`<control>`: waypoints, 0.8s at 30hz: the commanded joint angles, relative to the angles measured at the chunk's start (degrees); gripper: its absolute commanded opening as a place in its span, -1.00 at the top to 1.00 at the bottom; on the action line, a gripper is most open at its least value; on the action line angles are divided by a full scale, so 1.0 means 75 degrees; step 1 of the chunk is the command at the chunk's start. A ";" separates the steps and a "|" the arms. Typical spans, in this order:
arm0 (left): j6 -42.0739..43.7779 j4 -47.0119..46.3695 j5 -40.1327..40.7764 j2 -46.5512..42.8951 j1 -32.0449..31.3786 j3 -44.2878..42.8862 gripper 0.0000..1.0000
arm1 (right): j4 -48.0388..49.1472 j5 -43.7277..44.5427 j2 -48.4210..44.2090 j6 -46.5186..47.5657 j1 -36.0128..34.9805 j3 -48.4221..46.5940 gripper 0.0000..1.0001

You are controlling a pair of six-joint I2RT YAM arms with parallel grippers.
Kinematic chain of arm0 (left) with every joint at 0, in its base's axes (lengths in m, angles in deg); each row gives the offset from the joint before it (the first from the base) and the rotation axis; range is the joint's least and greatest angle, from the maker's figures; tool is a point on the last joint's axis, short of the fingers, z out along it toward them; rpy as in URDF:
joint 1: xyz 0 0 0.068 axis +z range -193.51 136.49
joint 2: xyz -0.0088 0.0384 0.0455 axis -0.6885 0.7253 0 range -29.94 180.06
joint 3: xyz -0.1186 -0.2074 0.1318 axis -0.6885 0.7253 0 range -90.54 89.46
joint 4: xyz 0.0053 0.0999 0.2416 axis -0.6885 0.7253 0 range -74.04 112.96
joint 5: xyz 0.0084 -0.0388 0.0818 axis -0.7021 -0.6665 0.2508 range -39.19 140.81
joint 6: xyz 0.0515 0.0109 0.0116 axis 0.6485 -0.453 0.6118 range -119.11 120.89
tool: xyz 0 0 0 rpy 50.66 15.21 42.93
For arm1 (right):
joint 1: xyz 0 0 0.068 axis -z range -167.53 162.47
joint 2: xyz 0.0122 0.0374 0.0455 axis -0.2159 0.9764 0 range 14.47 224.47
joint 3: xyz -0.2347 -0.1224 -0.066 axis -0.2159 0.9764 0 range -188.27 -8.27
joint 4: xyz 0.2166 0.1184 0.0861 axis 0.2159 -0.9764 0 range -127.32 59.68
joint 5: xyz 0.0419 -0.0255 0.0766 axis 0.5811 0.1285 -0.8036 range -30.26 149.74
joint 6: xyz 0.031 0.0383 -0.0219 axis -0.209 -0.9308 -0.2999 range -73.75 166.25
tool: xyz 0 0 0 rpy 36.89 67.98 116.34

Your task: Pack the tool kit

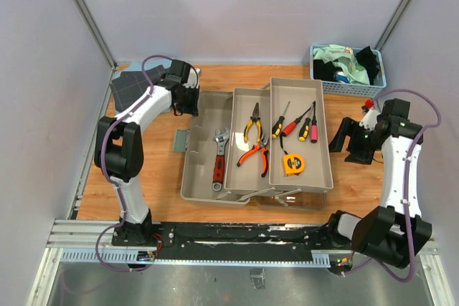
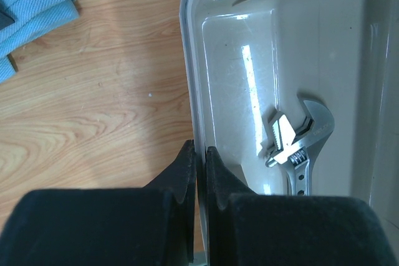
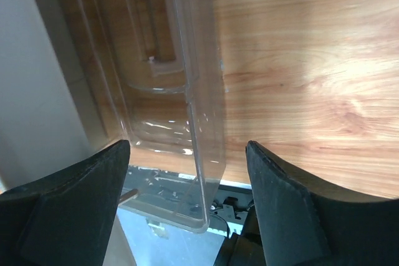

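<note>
Clamped left gripper (image 2: 199, 151) onto toolbox (image 2: 249, 42) rim at bottom centre, wrench (image 2: 300, 134) lying inside at right. Spread right gripper (image 3: 187, 145) wide around lid (image 3: 187, 60) edge, lower centre.

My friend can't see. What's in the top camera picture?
An open grey toolbox sits on a wooden table, a red-handled wrench in its base and pliers, screwdrivers and an orange tape measure in its fold-out trays. The left end effector grips its left rim; the right end effector hangs open beside the trays.
</note>
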 commanded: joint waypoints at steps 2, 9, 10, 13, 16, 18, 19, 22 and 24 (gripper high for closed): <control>0.0945 0.0349 0.0321 -0.0093 0.0184 0.0121 1.00 | 0.0131 -0.0756 0.0175 0.0425 0.0013 0.0631 -0.50; 0.1011 0.0571 0.0266 0.0054 0.0184 -0.0119 0.99 | 0.0713 -0.0728 0.0187 0.0399 -0.0298 0.1364 -0.35; 0.1004 0.0608 0.0254 0.0089 0.0185 -0.0166 0.99 | 0.0769 -0.0734 0.0197 0.0391 -0.0331 0.1474 -0.32; 0.0948 0.0673 0.0197 0.0123 0.0184 -0.0268 0.99 | 0.1053 -0.0762 0.0254 0.0325 -0.0483 0.1805 -0.26; 0.0921 0.0699 0.0140 0.0102 0.0184 -0.0254 0.99 | 0.1400 -0.0719 0.0410 0.0178 -0.0801 0.2071 -0.20; 0.0902 0.0701 0.0132 0.0074 0.0190 -0.0191 0.99 | 0.1631 -0.0653 0.0539 0.0045 -0.1109 0.2194 -0.17; 0.0888 0.0701 0.0122 0.0058 0.0185 -0.0157 0.99 | 0.1717 -0.0617 0.0610 -0.0018 -0.1271 0.2226 -0.14; 0.0825 0.0700 0.0088 0.0001 0.0184 -0.0071 0.99 | 0.1894 -0.0447 0.0868 -0.0168 -0.1682 0.2213 0.07; 0.0760 0.0701 0.0047 -0.0027 0.0184 -0.0023 0.99 | 0.1891 -0.0332 0.0947 -0.0188 -0.1772 0.2149 0.40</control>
